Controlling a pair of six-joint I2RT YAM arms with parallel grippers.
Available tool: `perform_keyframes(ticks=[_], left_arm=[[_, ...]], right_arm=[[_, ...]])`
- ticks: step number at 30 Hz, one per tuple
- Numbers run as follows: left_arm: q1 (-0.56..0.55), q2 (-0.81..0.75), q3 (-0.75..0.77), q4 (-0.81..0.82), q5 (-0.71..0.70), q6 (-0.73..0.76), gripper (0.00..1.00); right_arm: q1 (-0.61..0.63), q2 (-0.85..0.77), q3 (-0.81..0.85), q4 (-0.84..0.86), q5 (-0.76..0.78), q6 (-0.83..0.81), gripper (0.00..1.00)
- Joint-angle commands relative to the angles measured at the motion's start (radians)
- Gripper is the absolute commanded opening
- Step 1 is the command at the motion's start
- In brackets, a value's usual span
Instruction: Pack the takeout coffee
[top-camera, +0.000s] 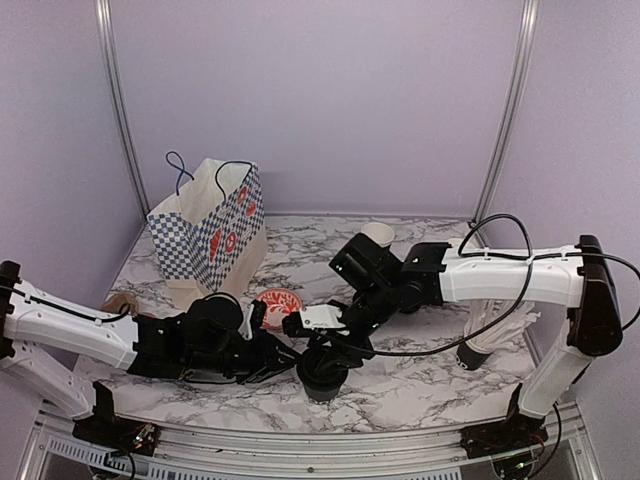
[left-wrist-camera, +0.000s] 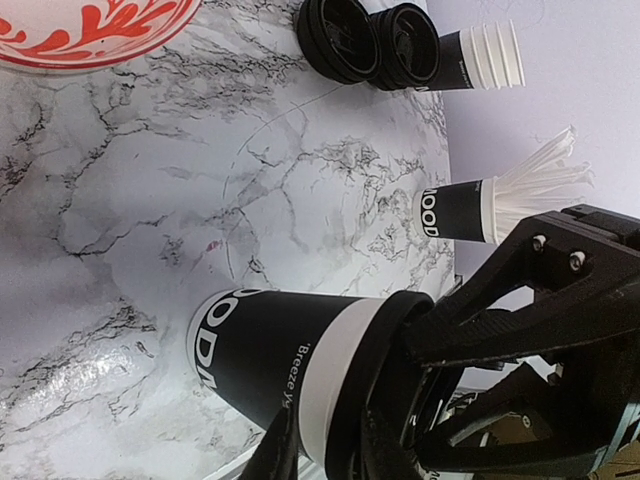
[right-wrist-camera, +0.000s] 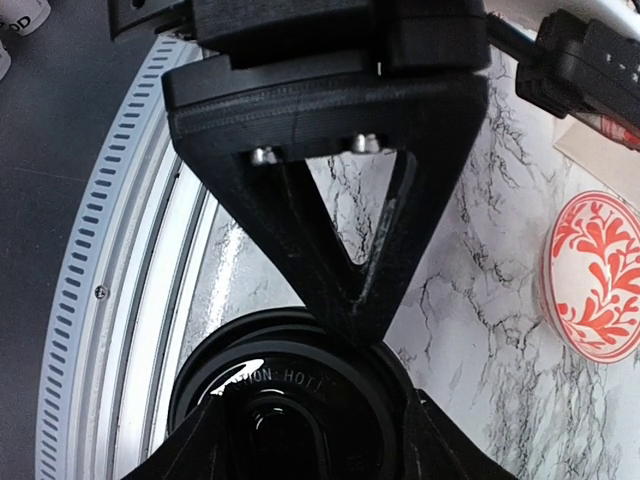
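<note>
Here we are at the front middle of the marble table (top-camera: 430, 395), where the cup (left-wrist-camera: 262, 362) stands upright on its base, black with white lettering. The round black lid (right-wrist-camera: 290, 395) sits across its rim. The right claw (top-camera: 326, 350) slants down over it. From its own camera we see its black fingers (right-wrist-camera: 350, 320) at the lid's edge on opposite sides, opening to let go of the lid.

The left claw (top-camera: 288, 358) reaches in low from the left, right up against the cup's wall (its wrist view is mostly table, with the cup at the bottom). Whether it truly clamps the cup we cannot tell.

Just behind the cup and a little to the left sits the red bowl (top-camera: 278, 303), near it but not touching. At the back left stands the checked paper bag (top-camera: 208, 228), upright with its mouth open, well apart from the cup. Beyond the cup in the left wrist view we spot a straw cup (left-wrist-camera: 462, 210), white straws fanning from its top.
</note>
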Motion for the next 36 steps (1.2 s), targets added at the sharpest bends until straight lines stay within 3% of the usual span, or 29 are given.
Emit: perform_keyframes(ticks=[1, 12, 15, 19, 25, 36], left_arm=[[-0.003, -0.040, -0.024, -0.014, -0.005, 0.001, 0.23], [-0.013, -0.069, 0.000, -0.021, -0.040, 0.021, 0.23], [-0.013, -0.070, 0.015, -0.048, -0.057, 0.045, 0.31], [-0.013, -0.062, 0.084, -0.223, -0.116, 0.123, 0.42], [-0.012, -0.071, 0.121, -0.315, -0.169, 0.181, 0.48], [-0.012, -0.072, 0.121, -0.346, -0.189, 0.196, 0.50]], right_arm=[[0.000, -0.001, 0.027, -0.076, 0.041, 0.005, 0.59], [-0.070, -0.053, 0.084, -0.129, -0.005, 0.020, 0.61], [-0.079, -0.075, 0.083, -0.138, -0.031, 0.037, 0.62], [-0.091, -0.115, 0.031, -0.144, -0.033, 0.043, 0.63], [-0.105, -0.141, -0.081, -0.109, 0.008, 0.066, 0.65], [-0.118, -0.033, -0.018, -0.062, 0.037, 0.110, 0.68]])
